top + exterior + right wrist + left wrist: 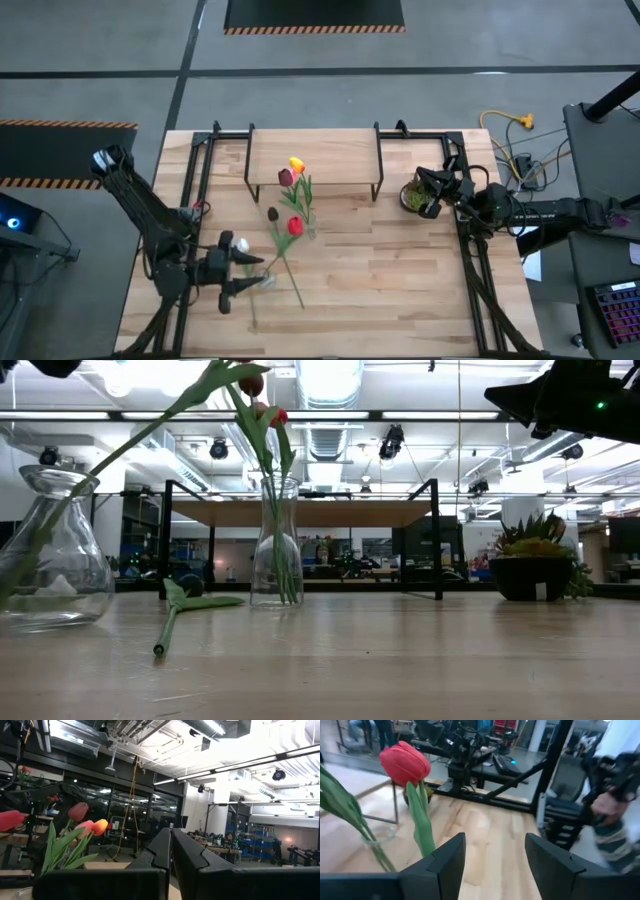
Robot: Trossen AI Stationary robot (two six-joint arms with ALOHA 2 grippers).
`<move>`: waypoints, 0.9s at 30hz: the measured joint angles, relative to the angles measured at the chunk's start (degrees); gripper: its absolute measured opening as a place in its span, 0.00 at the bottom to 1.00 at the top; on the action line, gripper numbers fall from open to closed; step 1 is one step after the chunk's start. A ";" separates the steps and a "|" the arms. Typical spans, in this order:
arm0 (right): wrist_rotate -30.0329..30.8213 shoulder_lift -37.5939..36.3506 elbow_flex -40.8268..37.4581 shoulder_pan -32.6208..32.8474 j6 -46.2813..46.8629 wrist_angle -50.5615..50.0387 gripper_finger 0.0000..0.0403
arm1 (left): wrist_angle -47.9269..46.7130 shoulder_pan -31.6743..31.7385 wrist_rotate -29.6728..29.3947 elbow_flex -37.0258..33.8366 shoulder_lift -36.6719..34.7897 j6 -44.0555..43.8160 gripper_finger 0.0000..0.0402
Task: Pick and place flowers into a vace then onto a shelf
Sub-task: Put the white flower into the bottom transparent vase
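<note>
Tulips (293,195) stand bunched near the shelf (312,160). The left gripper (245,272) sits by a stem; the right gripper (428,195) hovers over a plant (412,197).

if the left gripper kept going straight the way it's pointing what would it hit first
Probably the black frame across the table; the red tulip and its leaf are off to the left, and behind them stands the glass vase. Depth is hard to judge.

Two dark, slender jointed arms — the left gripper (495,865) ends in broad, angular matte-black fingers.
</note>
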 joint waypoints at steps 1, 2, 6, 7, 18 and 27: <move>0.00 0.00 0.00 0.00 0.00 0.00 0.02 | -0.20 -0.35 0.01 0.00 -0.24 -1.71 0.47; -0.02 0.00 0.00 0.00 0.00 0.00 0.02 | -0.51 -0.72 -0.01 0.00 -0.34 -3.44 0.47; -0.02 0.00 0.00 -0.02 0.00 -0.02 0.02 | -4.44 -1.37 -1.01 0.00 -0.44 -11.20 0.47; -0.02 0.00 0.00 0.00 0.00 -0.02 0.02 | -6.06 -1.37 -1.12 0.00 -0.44 -13.87 0.47; -0.02 0.00 0.00 -0.02 0.02 -0.02 0.02 | -17.09 -1.37 -2.11 0.00 -1.16 -33.55 0.47; -0.02 0.00 0.00 -0.02 0.00 -0.02 0.02 | -22.97 -1.34 -2.32 0.18 -3.56 -31.34 0.47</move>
